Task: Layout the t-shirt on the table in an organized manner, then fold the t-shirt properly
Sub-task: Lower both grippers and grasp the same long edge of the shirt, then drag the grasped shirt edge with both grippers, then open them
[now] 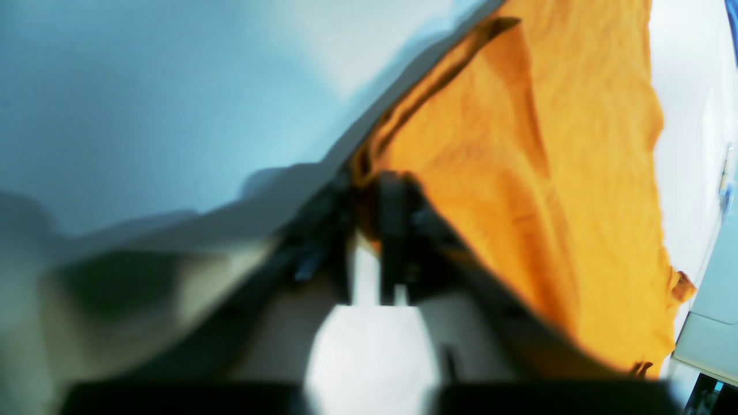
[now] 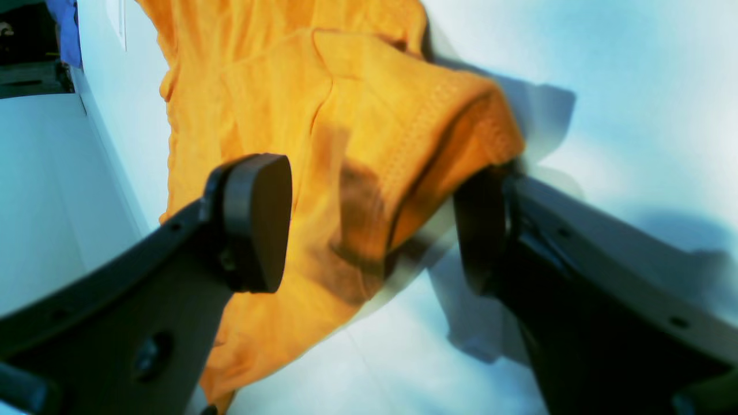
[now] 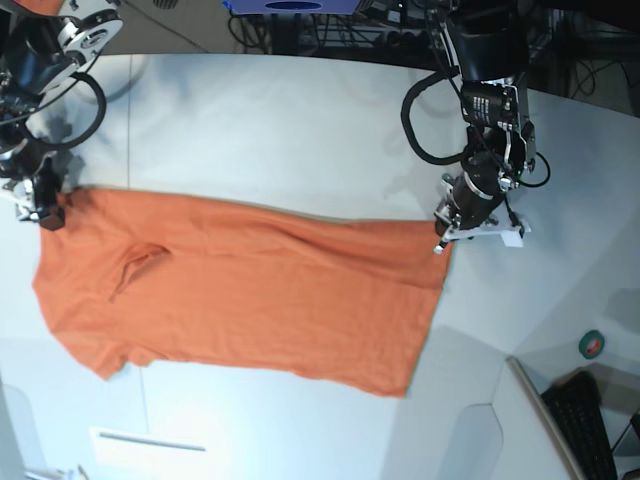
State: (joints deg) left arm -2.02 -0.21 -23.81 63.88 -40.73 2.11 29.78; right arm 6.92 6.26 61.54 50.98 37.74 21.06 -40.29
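The orange t-shirt [image 3: 240, 290] lies spread out wide on the white table [image 3: 280, 130], with a small crease near its left part. My left gripper [image 3: 445, 232] is at the shirt's upper right corner. In the blurred left wrist view its fingers [image 1: 393, 202] are pressed close together on the shirt's edge [image 1: 519, 173]. My right gripper [image 3: 45, 208] is at the shirt's upper left corner. In the right wrist view it [image 2: 369, 225] is open, with a folded hem of the shirt [image 2: 403, 132] lying between its wide-apart pads [image 2: 256, 222].
A green tape roll [image 3: 593, 345] and a black keyboard [image 3: 580, 410] sit on a lower surface at the right. Cables and a blue object [image 3: 290, 5] are behind the table's far edge. A white strip [image 3: 150, 440] lies near the front edge.
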